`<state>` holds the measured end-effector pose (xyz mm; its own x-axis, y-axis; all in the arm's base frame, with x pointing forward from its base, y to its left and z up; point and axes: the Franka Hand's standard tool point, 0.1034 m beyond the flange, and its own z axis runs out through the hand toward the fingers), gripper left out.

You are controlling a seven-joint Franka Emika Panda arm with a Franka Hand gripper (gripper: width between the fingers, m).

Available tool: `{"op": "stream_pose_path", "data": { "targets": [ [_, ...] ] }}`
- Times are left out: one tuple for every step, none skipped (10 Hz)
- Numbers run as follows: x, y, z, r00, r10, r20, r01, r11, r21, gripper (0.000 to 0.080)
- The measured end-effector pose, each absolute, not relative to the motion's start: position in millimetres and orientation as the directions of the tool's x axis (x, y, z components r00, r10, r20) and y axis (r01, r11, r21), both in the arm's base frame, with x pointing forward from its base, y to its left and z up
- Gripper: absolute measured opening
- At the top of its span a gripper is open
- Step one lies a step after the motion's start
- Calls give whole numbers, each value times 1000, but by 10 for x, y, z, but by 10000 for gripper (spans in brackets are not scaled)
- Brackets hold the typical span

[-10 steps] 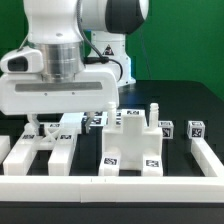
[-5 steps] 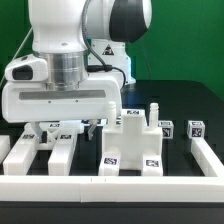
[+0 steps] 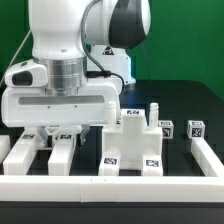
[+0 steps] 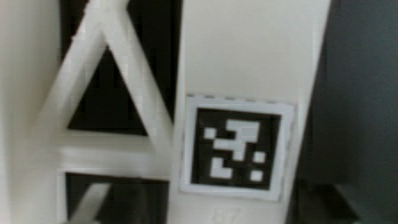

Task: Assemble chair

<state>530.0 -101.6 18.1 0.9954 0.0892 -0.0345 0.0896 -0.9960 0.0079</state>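
Gripper (image 3: pixel 64 130) hangs low over the chunky matte white plastic slotted frame (image 3: pixel 40 152) at the exterior view's left; its fingers are apart.

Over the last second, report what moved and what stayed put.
The two-finger gripper came down closer over the chunky matte white slotted frame at the exterior view's left. Nothing was visibly taken or let go. The frame, the white stepped block with its two upright pegs and the small white tagged cubes stayed put.
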Motion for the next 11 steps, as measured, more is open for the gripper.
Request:
{"op": "stream_pose_path", "data": {
  "targets": [
    [5302, -1016, 182, 995, 90, -34, 90, -996, 8, 282],
    [5302, -1016, 182, 995, 90, -34, 90, -996, 8, 282],
    [5302, -1016, 182, 995, 90, -34, 90, -996, 8, 282],
    [5302, -1016, 182, 995, 90, -34, 90, -996, 8, 282],
    [5302, -1016, 182, 995, 90, -34, 90, -996, 8, 282],
    [5302, -1016, 182, 995, 90, -34, 90, -996, 8, 282],
    [5302, -1016, 182, 995, 90, -34, 90, -996, 8, 282],
    [5302, -1016, 182, 995, 90, -34, 90, -996, 8, 282],
    [5302, -1016, 182, 995, 90, -34, 90, -996, 8, 284],
    [5302, -1016, 190, 996, 86, -36, 87, -996, 8, 284],
    [5300, -1007, 324, 997, 60, -50, 60, -998, 2, 284]
  ]
}}
